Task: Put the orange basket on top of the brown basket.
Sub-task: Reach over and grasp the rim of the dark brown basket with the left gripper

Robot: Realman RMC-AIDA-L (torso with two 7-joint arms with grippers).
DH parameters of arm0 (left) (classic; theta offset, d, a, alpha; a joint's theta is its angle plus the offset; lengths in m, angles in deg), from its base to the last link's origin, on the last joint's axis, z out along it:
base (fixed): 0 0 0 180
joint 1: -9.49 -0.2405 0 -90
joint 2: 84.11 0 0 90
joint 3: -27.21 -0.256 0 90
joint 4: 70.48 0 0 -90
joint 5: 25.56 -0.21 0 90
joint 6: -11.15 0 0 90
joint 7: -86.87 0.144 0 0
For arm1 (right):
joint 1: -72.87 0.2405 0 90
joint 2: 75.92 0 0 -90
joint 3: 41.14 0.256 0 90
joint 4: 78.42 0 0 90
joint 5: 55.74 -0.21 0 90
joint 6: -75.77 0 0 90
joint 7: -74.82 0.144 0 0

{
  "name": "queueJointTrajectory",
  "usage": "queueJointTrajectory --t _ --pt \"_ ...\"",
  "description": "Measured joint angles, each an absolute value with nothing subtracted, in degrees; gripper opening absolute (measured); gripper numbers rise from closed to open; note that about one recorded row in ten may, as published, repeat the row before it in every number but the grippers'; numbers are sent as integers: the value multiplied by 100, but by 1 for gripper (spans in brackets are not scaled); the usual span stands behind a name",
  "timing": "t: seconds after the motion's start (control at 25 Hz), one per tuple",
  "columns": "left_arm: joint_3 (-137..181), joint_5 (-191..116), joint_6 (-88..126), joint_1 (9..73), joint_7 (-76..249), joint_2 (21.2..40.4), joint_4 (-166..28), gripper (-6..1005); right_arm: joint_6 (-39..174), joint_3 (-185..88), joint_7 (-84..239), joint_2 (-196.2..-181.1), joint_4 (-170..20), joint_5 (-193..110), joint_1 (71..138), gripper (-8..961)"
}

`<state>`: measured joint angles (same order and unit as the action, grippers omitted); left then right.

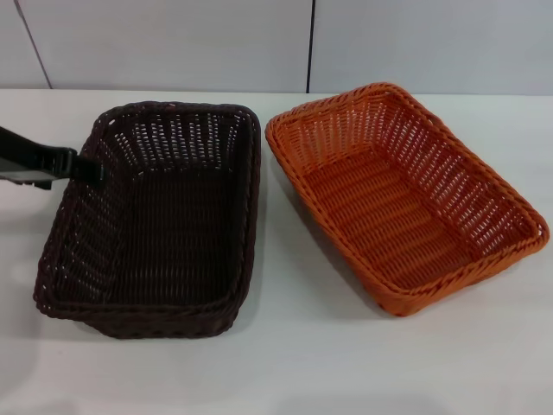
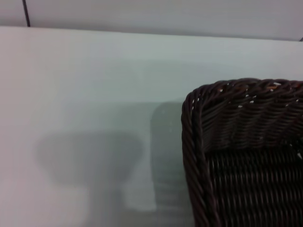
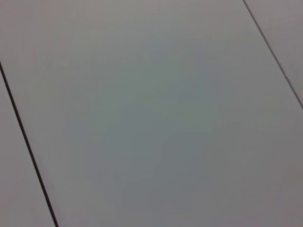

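On the white worktop [image 1: 285,372] the orange basket [image 1: 406,194] sits beside the brown basket [image 1: 155,220], whose left rim the left claw [image 1: 86,167] touches, grip unclear.

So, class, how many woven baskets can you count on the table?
2. The brown basket sits on the robot's left and the orange basket on its right, side by side on the white table; none looks hidden.

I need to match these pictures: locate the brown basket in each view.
Head view: the brown basket sits left of centre on the white table, beside the orange basket.
Left wrist view: one rim corner shows.
Right wrist view: not in it.
Shared landmark: the white table.
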<state>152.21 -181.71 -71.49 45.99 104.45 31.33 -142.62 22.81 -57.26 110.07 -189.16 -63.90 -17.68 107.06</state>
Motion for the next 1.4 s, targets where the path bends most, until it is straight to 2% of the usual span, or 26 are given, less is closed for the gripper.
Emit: queueJointTrajectory --t 0.76,0.84,1.28,1.4 --pt "15194 -18194 -6913 4566 10489 3159 -13781 742 2426 -5740 10722 -18858 -6443 -1737 10938 773" --pt "15183 -18194 -6910 4571 10489 3158 -13775 555 2431 -5740 10719 -18859 -6444 -1735 10938 773" --pt "15194 -18154 -6928 4637 10566 3137 -13771 343 2559 -5740 10709 -18850 -6445 -1733 10925 773" --pt "15186 -18139 -6963 4667 10577 3123 -13771 259 2559 -5732 10708 -18849 -6445 -1742 10912 773"
